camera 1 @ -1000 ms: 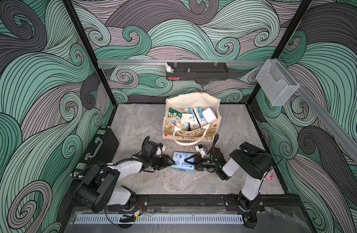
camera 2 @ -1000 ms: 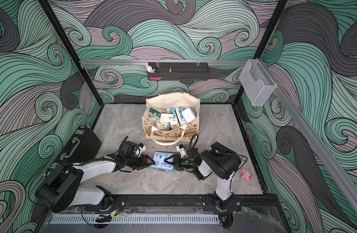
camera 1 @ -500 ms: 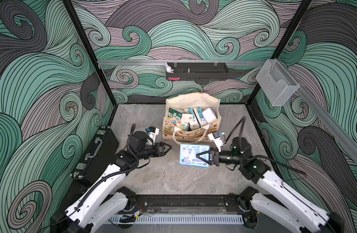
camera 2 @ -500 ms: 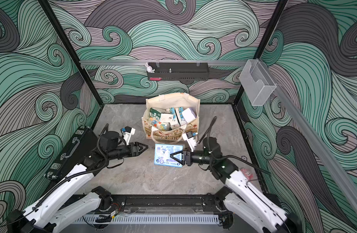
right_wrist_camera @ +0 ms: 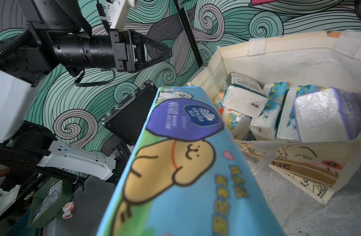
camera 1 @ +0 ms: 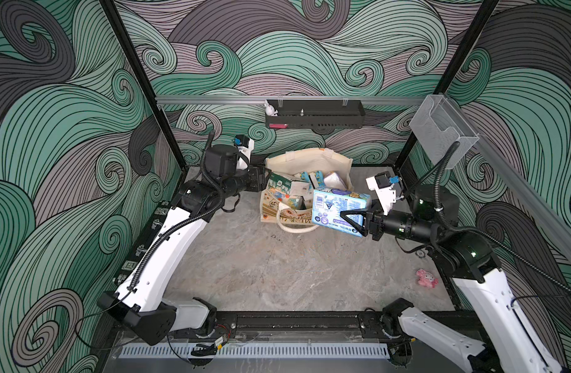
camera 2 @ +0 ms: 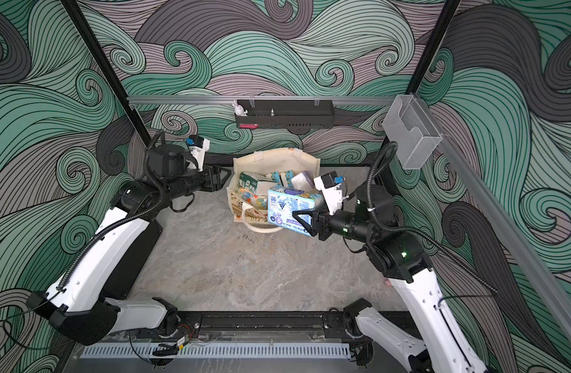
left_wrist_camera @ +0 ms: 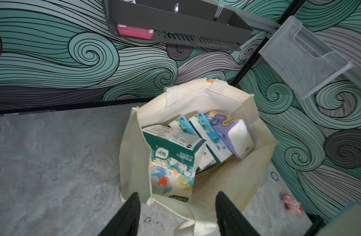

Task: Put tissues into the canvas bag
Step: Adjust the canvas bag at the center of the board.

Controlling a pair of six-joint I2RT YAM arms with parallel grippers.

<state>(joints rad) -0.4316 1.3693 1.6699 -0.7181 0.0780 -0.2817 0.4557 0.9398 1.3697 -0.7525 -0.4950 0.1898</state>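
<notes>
Right jaws clamp a light blue tissue pack (camera 1: 337, 205) by one end, long axis reaching over the canvas bag's (camera 1: 310, 160) near rim; left jaws hang parted, empty, beside it.

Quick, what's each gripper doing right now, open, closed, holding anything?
Left gripper: open, holding nothing.
Right gripper: closed on a light blue tissue pack.
</notes>
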